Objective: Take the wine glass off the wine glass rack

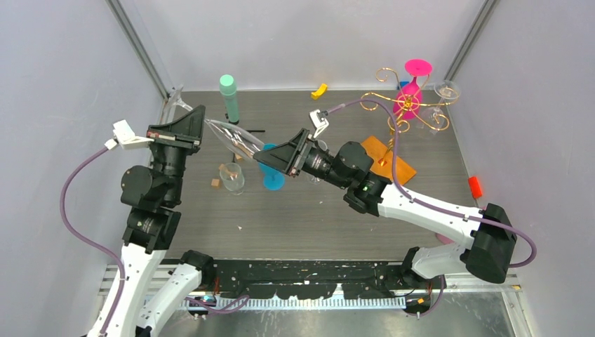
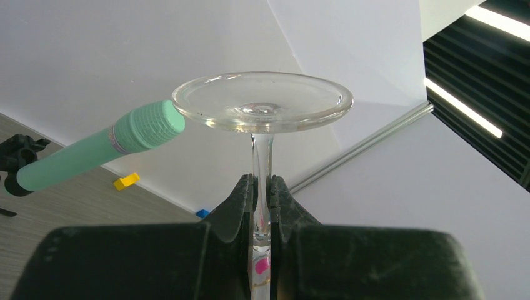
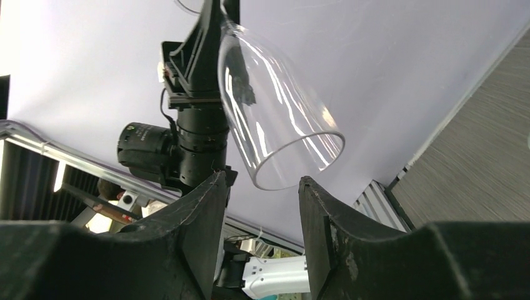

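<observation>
My left gripper is shut on the stem of a clear wine glass and holds it on its side in the air, foot to the back left and bowl pointing right. In the left wrist view the jaws clamp the stem below the round foot. My right gripper is open at the bowl's rim; in its wrist view the bowl hangs just above the spread fingers, not touching. The gold wire rack on its orange wooden base stands at the back right with a pink glass and a clear glass on it.
A mint-green cylinder on a black tripod stands at the back left, and also shows in the left wrist view. A clear glass and a blue glass stand below the held glass. A yellow piece and a red piece lie nearby.
</observation>
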